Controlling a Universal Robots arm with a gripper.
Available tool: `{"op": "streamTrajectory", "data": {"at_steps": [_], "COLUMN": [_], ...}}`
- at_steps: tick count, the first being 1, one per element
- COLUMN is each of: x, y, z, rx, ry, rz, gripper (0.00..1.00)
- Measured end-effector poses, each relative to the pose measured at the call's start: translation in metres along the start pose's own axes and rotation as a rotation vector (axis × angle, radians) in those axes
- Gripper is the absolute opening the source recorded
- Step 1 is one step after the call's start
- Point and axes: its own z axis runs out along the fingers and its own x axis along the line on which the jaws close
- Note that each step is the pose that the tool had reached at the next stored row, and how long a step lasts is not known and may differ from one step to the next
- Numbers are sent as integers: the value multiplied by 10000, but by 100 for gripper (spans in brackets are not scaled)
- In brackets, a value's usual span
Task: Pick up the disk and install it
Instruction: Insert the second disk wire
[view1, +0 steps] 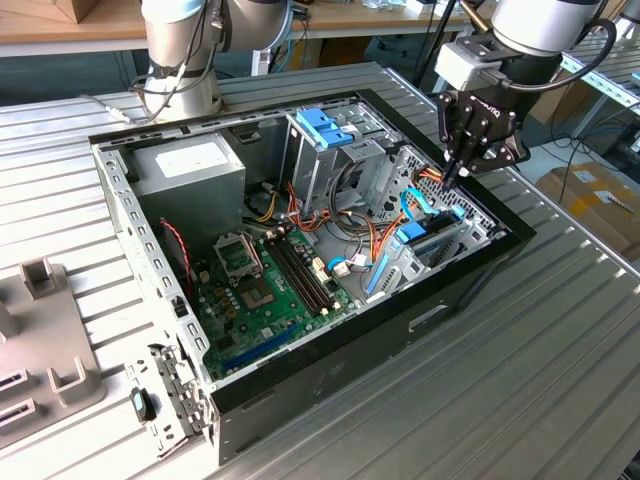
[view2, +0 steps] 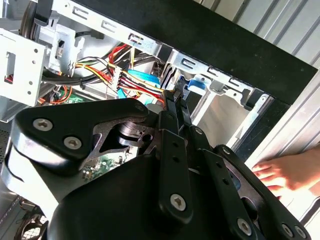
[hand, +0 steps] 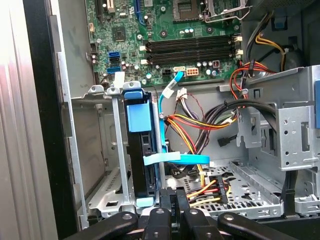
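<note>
The disk stands on edge in a silver bay at the case's front corner, its light-blue carrier tab at the top. In the exterior view the disk sits low in the case's corner toward that view's right. My gripper hangs just above it, over the case's edge. In both wrist views the black fingers are nearly closed. In the first wrist view my gripper is close to the disk's near end, with a flat light-blue cable lying beyond the fingertips.
The open computer case holds a green motherboard, a power supply, a metal drive cage with a blue bracket and loose bundled cables. A person's hand rests outside the case. A grey fixture lies on the table.
</note>
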Motion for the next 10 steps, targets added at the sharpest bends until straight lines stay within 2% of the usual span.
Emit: {"op": "streamTrajectory", "data": {"at_steps": [10], "x": [1], "y": [11], "z": [0], "rx": [0], "ry": [-1], "rz": [0], "gripper": [16]}}
